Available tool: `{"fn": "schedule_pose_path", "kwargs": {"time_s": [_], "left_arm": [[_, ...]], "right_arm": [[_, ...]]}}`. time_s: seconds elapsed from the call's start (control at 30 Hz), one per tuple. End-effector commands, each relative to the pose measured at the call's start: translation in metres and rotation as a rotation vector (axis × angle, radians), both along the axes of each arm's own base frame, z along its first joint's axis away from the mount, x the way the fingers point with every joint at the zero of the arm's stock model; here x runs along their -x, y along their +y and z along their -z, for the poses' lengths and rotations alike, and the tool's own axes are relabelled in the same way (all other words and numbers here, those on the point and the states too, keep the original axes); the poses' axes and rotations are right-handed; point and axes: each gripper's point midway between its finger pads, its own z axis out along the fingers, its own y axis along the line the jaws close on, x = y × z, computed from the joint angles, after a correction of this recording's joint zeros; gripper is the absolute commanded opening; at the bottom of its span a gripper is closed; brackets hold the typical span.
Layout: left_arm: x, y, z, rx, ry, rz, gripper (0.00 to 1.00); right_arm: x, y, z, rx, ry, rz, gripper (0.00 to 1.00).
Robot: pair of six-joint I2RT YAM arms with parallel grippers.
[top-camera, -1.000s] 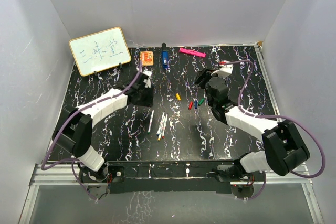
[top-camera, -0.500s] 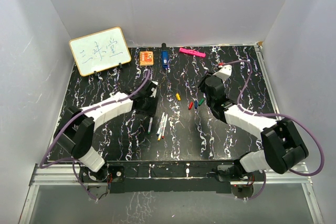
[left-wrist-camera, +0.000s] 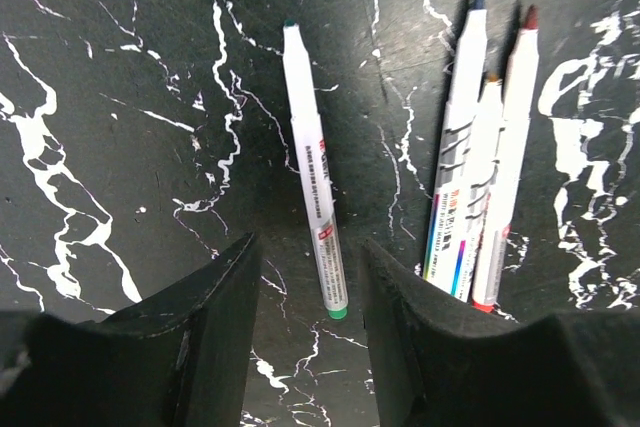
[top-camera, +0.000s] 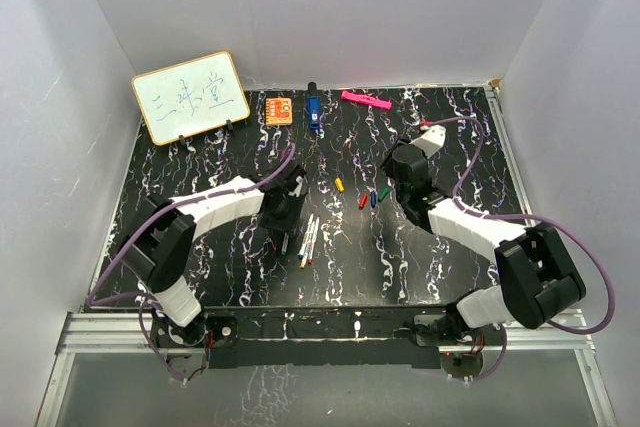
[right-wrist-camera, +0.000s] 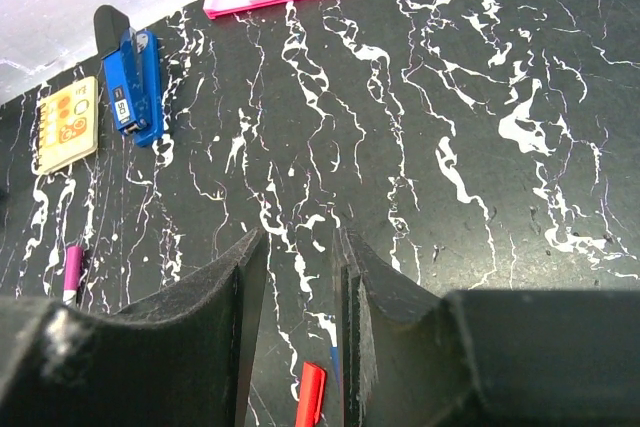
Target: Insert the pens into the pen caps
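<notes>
Several white-barrelled pens lie mid-table. One pen with a green end (left-wrist-camera: 312,167) lies apart; three more pens (left-wrist-camera: 480,167) lie side by side to its right. In the top view they are the single pen (top-camera: 285,241) and the group (top-camera: 308,237). My left gripper (left-wrist-camera: 307,249) (top-camera: 284,219) is open and low, one finger on each side of the green-ended pen. The caps lie near my right gripper (top-camera: 387,180): yellow (top-camera: 339,184), red (top-camera: 363,200), blue (top-camera: 373,200), green (top-camera: 384,192). My right gripper (right-wrist-camera: 297,247) is open and empty, well above the table.
A small whiteboard (top-camera: 190,97) stands at the back left. An orange square (top-camera: 279,109), a blue stapler-like object (top-camera: 313,112) and a pink bar (top-camera: 366,100) lie along the back edge. White walls enclose the black marbled table (top-camera: 200,267).
My left gripper has moved toward the near edge, over the lone pen. My right gripper has shifted slightly toward the caps and turned.
</notes>
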Motion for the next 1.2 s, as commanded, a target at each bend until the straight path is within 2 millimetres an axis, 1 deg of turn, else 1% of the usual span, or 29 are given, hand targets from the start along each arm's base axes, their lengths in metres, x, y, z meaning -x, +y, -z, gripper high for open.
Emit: {"fn": "schedule_pose_path", "kwargs": {"time_s": [0.0,0.13,0.37,0.47,0.73,0.83,0.9,0.97,1.13,1.17], "left_arm": [[0.009,0.004,0.003,-0.041,0.059,0.017,0.41],[0.011,0.003,0.008,-0.051,0.089,0.037,0.41],[0.006,-0.004,0.015,-0.044,0.099,0.049,0.41],[0.004,-0.004,0.020,-0.060,0.109,0.055,0.41],[-0.001,-0.007,0.034,-0.089,0.139,0.072,0.37],[0.001,-0.005,0.041,-0.105,0.151,0.072,0.31],[0.003,-0.003,0.047,-0.110,0.158,0.069,0.20],[0.008,-0.001,0.054,-0.115,0.178,0.068,0.13],[0.025,0.004,0.066,-0.121,0.232,0.077,0.00],[0.027,0.005,0.067,-0.122,0.238,0.079,0.00]], "right_arm": [[-0.004,-0.003,-0.007,-0.030,-0.024,0.024,0.31],[-0.005,-0.004,-0.004,-0.034,-0.016,0.028,0.31],[-0.006,-0.001,0.002,-0.039,-0.005,0.017,0.31],[-0.007,0.000,0.002,-0.044,-0.006,0.014,0.31],[-0.010,0.004,0.005,-0.052,-0.003,0.000,0.30],[-0.010,0.004,0.007,-0.051,0.000,0.000,0.30],[-0.010,0.003,0.007,-0.050,0.001,0.003,0.30],[-0.010,0.002,0.007,-0.049,0.000,0.007,0.30],[-0.009,-0.001,0.008,-0.047,0.007,0.020,0.30],[-0.009,-0.001,0.010,-0.046,0.012,0.023,0.30]]}}
